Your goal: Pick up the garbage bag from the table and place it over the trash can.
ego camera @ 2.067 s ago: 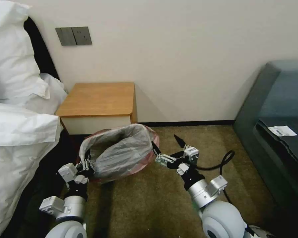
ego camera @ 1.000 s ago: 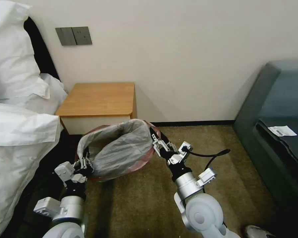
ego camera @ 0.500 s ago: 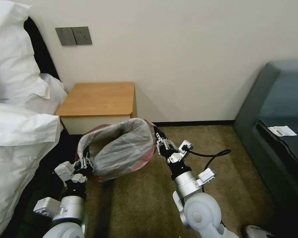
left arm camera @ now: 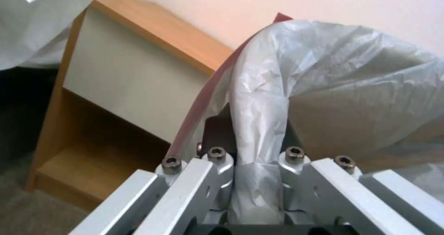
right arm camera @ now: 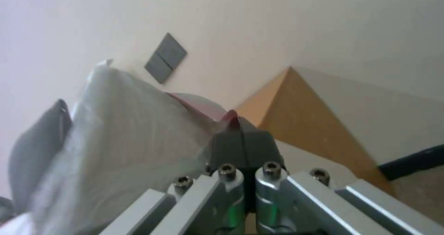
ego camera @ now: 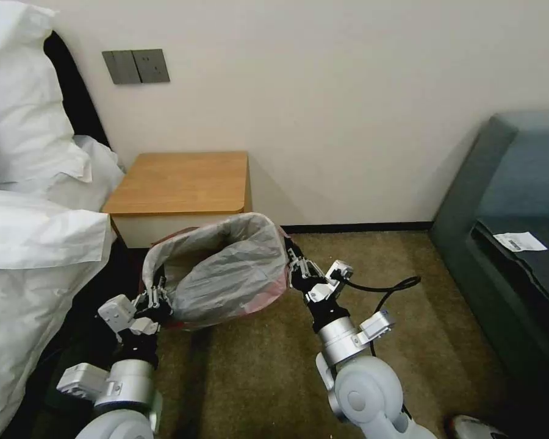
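The garbage bag (ego camera: 226, 274), grey crinkly plastic with a pink-red rim band, hangs stretched open between my two grippers above the carpet, in front of the table (ego camera: 183, 180). My left gripper (ego camera: 157, 299) is shut on the bag's near-left rim; in the left wrist view the plastic (left arm camera: 324, 82) is bunched between its fingers (left arm camera: 217, 158). At the bag's right rim, close to the table's corner, my right gripper (ego camera: 291, 259) is shut on the red band; the right wrist view shows its dark pads (right arm camera: 242, 141) pinched on it. The trash can is hidden.
White bedding (ego camera: 30, 244) crowds the left side, close to my left arm. A dark sofa (ego camera: 512, 244) with a paper slip (ego camera: 518, 242) stands at the right. Open carpet (ego camera: 409, 292) lies between. A black cable (ego camera: 378, 285) loops off my right wrist.
My right gripper has gone from wide open to shut on the bag's rim, and its arm has swung left. The bag's mouth sits a little higher. The left gripper has risen a little.
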Available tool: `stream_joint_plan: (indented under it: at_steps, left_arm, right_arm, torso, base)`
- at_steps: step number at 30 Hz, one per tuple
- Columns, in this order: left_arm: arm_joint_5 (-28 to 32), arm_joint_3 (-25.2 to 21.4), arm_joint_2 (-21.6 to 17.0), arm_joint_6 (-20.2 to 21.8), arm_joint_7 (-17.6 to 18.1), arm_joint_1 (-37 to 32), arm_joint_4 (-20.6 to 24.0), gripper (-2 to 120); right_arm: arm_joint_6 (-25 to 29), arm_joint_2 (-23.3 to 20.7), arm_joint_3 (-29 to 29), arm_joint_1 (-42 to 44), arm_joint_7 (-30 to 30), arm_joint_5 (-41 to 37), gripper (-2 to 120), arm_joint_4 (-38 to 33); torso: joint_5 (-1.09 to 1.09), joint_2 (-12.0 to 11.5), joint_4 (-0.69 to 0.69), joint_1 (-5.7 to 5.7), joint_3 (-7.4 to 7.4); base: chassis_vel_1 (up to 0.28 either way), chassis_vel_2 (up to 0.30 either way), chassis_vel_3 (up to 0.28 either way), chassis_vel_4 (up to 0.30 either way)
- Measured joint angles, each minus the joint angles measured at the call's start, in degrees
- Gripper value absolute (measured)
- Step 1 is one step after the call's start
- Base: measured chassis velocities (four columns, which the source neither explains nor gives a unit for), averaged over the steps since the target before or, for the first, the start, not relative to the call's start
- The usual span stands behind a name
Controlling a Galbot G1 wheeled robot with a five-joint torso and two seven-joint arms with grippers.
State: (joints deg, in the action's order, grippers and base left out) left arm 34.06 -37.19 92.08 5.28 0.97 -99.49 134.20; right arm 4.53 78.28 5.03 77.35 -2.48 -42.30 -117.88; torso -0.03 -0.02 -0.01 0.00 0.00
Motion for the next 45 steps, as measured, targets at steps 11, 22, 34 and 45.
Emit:
stream_joint_plan:
  at_steps: [11, 22, 34, 45]
  left_arm:
    - [2.5, 0.8, -0.1, 1.8, 0.9, -1.2, 1.6, 7]
    - [4.7, 1.4, -0.1, 4.4, 1.9, -2.2, 3.8, 7]
    - [5.3, 1.8, 0.0, 5.1, 1.9, -2.7, 5.0, 7]
    - [5.6, 2.0, 0.0, 5.3, 1.8, -2.8, 5.2, 7]
  right_arm:
    - [1.7, 0.2, 0.3, -1.3, 0.3, 2.1, 0, 4.1]
    - [3.5, 0.5, 1.0, -2.6, 0.5, 4.4, 0, 8.0]
    - [5.1, 0.7, 1.7, -4.6, 0.5, 6.3, 0, 12.7]
    - [6.2, 1.0, 2.0, -6.6, 0.6, 8.0, 0, 17.1]
  torso:
    - [0.00, 0.0, 0.00, 0.00, 0.00]
    - [0.00, 0.0, 0.00, 0.00, 0.00]
    - [0.00, 0.0, 0.00, 0.00, 0.00]
    - [0.00, 0.0, 0.00, 0.00, 0.00]
  base:
    - [0.000, 0.000, 0.000, 0.000]
    - [0.000, 0.000, 0.000, 0.000]
    - [0.000, 0.000, 0.000, 0.000]
    - [0.000, 0.000, 0.000, 0.000]
